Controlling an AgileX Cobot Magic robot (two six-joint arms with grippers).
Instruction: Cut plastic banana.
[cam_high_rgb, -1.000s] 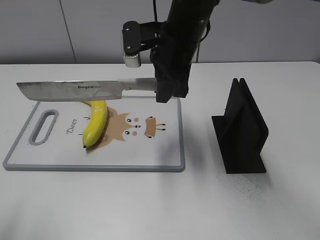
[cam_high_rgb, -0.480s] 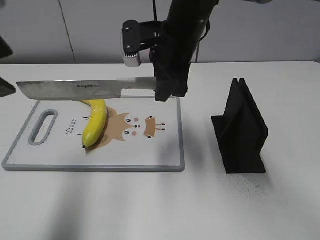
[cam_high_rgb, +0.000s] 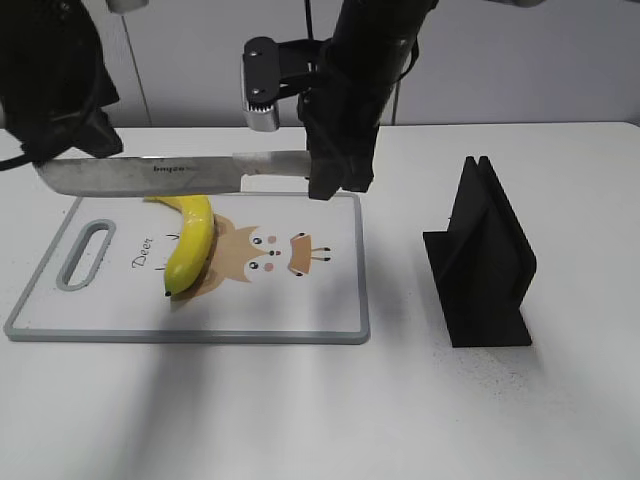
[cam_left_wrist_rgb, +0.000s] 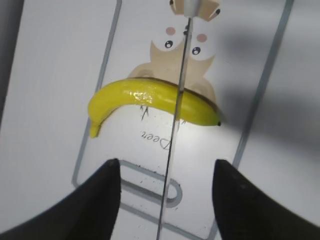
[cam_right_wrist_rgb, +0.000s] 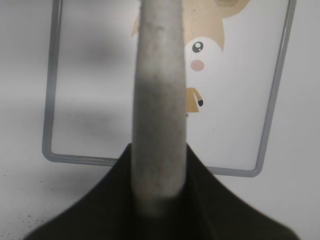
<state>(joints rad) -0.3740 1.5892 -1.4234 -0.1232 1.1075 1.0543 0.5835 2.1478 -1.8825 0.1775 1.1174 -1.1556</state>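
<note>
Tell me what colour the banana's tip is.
Dark, nearly black, on the glossy yellow plastic banana; clearest in the left wrist view.

The plastic banana (cam_high_rgb: 190, 244) is lying on the cutting board's (cam_high_rgb: 300, 310) left half. The knife (cam_high_rgb: 150, 177) is hanging above it, and the stand (cam_high_rgb: 482, 262) is sitting to the board's right.

Bright-yellow banana (cam_high_rgb: 192, 242) on a white, grey-rimmed cutting board (cam_high_rgb: 300, 310) printed with tan deer.
</note>
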